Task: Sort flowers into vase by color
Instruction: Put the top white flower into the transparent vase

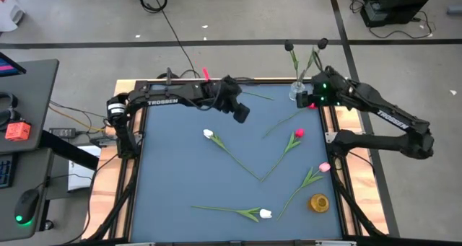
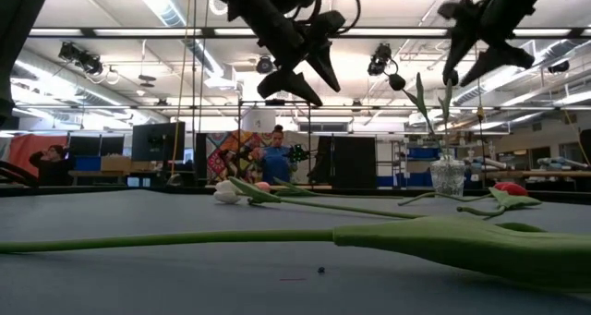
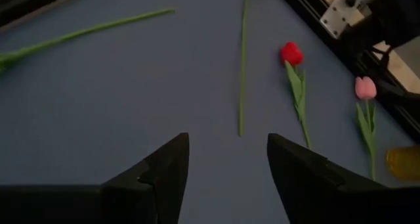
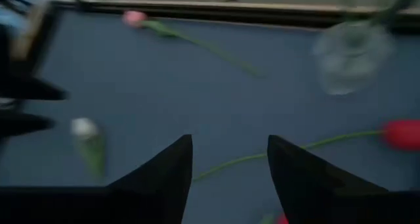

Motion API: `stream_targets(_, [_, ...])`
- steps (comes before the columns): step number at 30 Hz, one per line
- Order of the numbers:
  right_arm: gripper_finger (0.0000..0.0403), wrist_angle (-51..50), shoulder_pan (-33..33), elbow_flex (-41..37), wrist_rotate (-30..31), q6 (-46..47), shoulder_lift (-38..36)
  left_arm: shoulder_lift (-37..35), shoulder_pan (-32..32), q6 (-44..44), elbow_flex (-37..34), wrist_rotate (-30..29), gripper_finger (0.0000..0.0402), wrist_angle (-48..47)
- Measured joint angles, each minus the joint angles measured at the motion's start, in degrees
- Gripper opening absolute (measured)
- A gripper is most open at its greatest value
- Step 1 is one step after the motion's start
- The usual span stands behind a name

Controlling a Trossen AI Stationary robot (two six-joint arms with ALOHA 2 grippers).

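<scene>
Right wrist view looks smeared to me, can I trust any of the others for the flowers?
Right wrist view: motion-blurred, the glass vase a soft smudge. Left wrist view: sharp, the red tulip and pink tulip crisp. Low view: the nearest stem out of focus. High view: evenly lit, clear.

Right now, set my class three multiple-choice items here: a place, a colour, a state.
1. On the table, the glass vase stands: A in the centre; B at a corner by the right arm; C by the left arm's base.
2. The tulip heads in that vase are: A white; B pink; C black.
3. The left gripper has its fingers: A open, empty; B shut on a stem; C shut on the vase.
Key: B, the high view shows the corner; C, two dark heads top its stems; A, bare table shows between them.
</scene>
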Motion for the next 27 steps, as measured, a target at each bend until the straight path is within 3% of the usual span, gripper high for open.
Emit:
stream_targets(8, [0.0167, 1.9, 14.8, -5.7, 1.7, 11.9, -1.8, 0.0, -3.7, -3.9, 0.0, -3.9, 0.0211, 0.4])
stream_targets(14, [0.0142, 13.8, 25.4, -9.4, 3.1, 16.4, -1.0, 0.0, -5.1, -9.2, 0.0, -5.4, 0.0211, -0.1])
stream_targets(27, [0.0129, 24.4, 36.1, -12.0, 5.4, 19.5, 6.4, 0.0, -10.5, -18.2, 0.0, -7.4, 0.0211, -6.6])
